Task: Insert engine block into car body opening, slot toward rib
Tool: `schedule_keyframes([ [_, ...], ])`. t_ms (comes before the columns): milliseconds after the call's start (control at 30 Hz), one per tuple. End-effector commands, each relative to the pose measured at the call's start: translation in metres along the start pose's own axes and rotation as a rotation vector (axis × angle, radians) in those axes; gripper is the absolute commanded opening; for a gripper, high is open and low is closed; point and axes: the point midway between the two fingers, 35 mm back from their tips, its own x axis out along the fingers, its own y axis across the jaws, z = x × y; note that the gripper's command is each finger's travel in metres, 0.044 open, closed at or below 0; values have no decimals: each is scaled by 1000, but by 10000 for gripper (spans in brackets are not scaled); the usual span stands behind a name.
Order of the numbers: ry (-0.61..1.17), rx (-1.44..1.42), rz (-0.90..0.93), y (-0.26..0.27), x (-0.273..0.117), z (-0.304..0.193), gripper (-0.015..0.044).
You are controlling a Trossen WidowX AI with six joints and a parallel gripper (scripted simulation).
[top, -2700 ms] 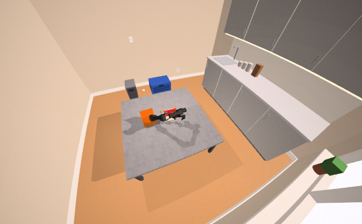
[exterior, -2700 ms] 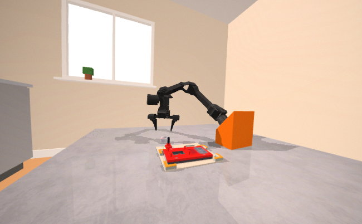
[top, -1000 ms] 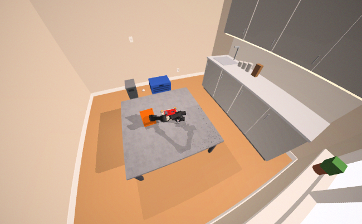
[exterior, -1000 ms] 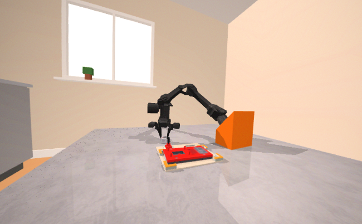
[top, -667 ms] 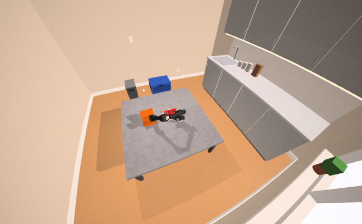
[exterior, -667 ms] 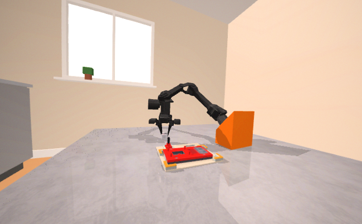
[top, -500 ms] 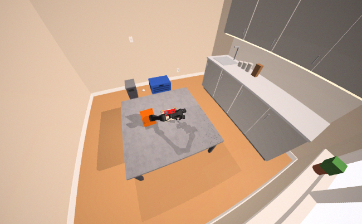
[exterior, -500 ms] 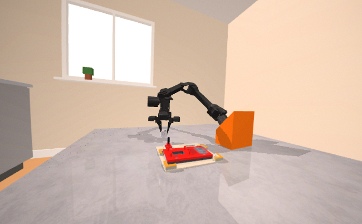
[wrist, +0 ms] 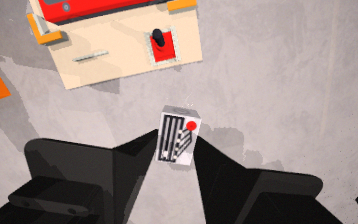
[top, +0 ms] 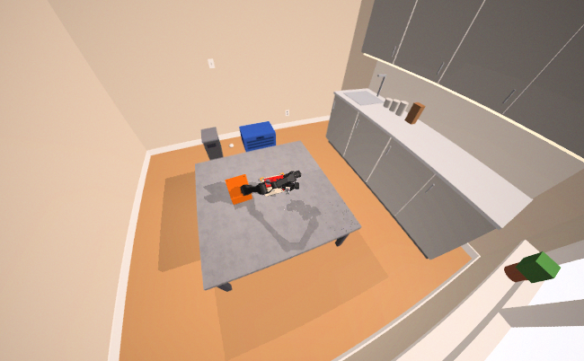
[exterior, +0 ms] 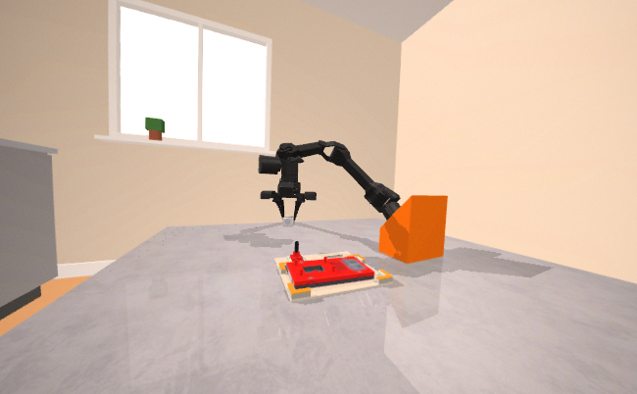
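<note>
My gripper is shut on the engine block. The engine block is a small pale grey box with dark slots and a red dot on its top face, seen in the wrist view. It hangs above the table, behind the board in the exterior view. The red car body lies on a cream board with orange corner pieces. Its dark opening shows in the exterior view. In the top view the arm partly hides the car body and board.
A black peg stands upright on a red base at the board's edge, near the held block. A thin pale bar lies on the board. The orange wedge block stands at the arm's base.
</note>
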Motion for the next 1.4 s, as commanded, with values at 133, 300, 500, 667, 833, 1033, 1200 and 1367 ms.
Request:
schedule_keyframes([
  [133, 6, 19, -8, -2, -25, -4, 0],
  [300, 9, 23, -9, -1, -36, -7, 0],
  [500, 6, 92, -8, 1, -32, 7, 0],
  [667, 4, 169, -8, 3, -28, 23, 0],
  [833, 1, 247, -7, 7, -23, 38, 0],
  [1033, -1, 340, -6, 12, -17, 56, 0],
  [1200, -3, 418, -5, 17, -12, 71, 0],
  [1367, -4, 496, -4, 22, -7, 86, 0],
])
